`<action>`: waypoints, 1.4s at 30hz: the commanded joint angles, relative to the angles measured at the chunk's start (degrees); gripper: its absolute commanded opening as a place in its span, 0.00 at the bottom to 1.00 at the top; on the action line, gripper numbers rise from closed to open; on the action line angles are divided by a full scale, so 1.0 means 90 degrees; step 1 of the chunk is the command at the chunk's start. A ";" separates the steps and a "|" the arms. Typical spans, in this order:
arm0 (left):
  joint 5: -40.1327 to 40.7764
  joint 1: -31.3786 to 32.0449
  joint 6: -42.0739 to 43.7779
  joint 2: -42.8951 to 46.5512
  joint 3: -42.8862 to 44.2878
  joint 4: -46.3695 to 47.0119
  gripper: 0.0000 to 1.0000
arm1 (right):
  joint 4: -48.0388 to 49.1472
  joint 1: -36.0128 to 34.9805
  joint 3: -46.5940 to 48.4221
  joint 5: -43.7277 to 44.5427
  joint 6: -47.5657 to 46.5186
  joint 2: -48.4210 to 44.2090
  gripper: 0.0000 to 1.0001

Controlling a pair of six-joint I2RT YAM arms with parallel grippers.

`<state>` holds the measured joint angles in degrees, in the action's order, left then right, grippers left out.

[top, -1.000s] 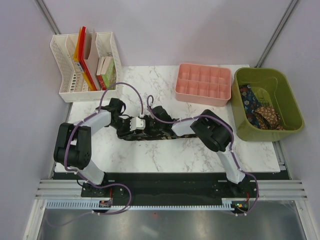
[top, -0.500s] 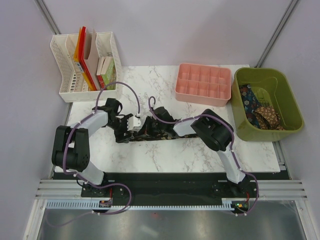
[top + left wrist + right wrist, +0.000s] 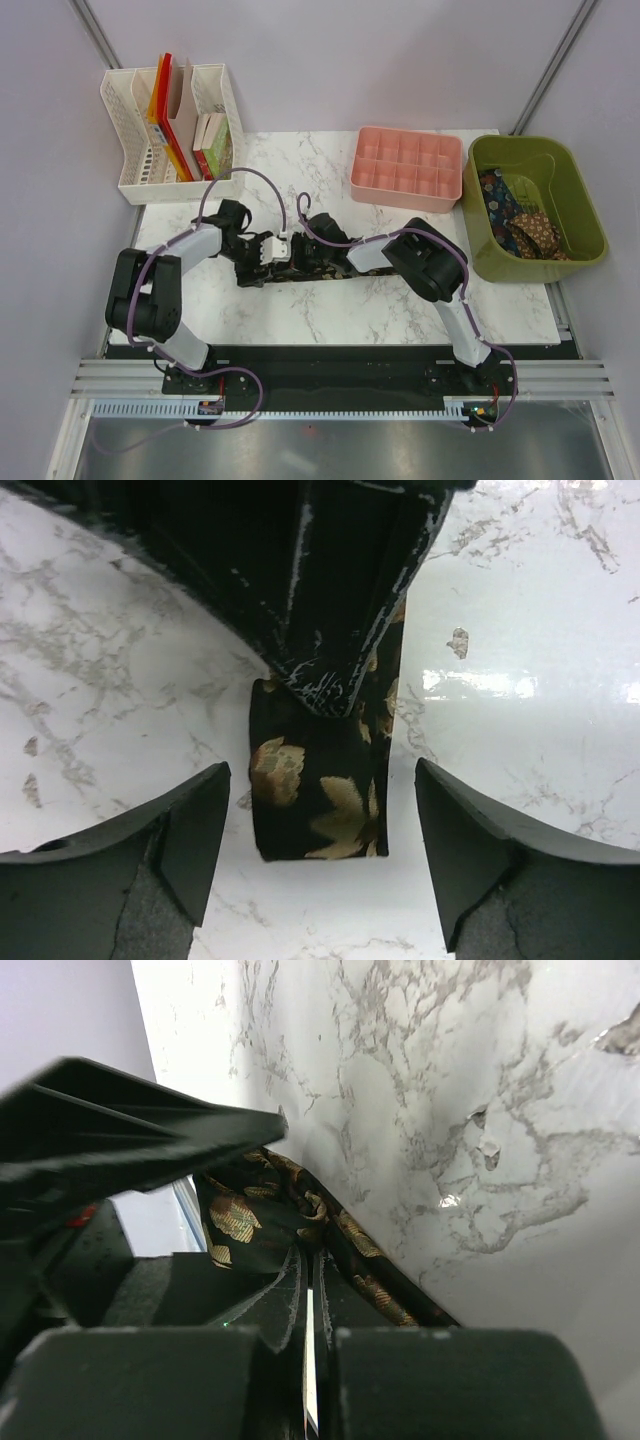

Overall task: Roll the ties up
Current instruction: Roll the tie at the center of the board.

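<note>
Top external: high above counter (image 3: 330,305), facing down. Wrist views: close; both share tie (image 3: 320,810) between fingers of left hand (image 3: 322,768).

Passage lies along the tabletop's (image 3: 330,310) near edge; a tie (image 3: 310,274) lies mid-table; rack (image 3: 128,150), tray (image 3: 405,195) and bin (image 3: 520,265) obstruct far and right edges.

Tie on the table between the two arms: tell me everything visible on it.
The tie is dark, soft-looking fabric with gold-brown flowers, lying on the marble table with its left end folded over. One blunt end sits between the fingers of the open left pincer, which do not touch it. The shut right pincer presses its tip down on it.
</note>
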<state>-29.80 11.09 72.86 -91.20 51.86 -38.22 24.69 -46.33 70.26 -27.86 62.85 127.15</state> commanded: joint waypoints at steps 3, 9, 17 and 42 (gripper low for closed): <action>0.0586 0.0271 -0.0292 -0.0160 -0.0410 0.0632 0.75 | -0.0389 0.0020 0.0035 0.0068 -0.0352 -0.0056 0.00; 0.1279 0.0320 -0.1043 -0.0375 -0.0566 0.1443 0.51 | -0.0672 0.0088 0.0493 0.0009 -0.0596 0.0129 0.00; 0.1320 0.0310 -0.1133 -0.0141 -0.0722 0.1541 0.41 | -0.0722 0.0089 0.0281 -0.0020 -0.0266 -0.0298 0.00; -0.0477 -0.0412 0.0361 0.0045 0.0000 0.0340 0.77 | -0.0595 0.0235 0.0172 0.0097 -0.0333 0.0354 0.00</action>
<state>-29.26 7.68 71.24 -91.20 49.60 -33.04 21.41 -44.38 72.07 -28.62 60.86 127.46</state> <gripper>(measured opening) 0.728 0.011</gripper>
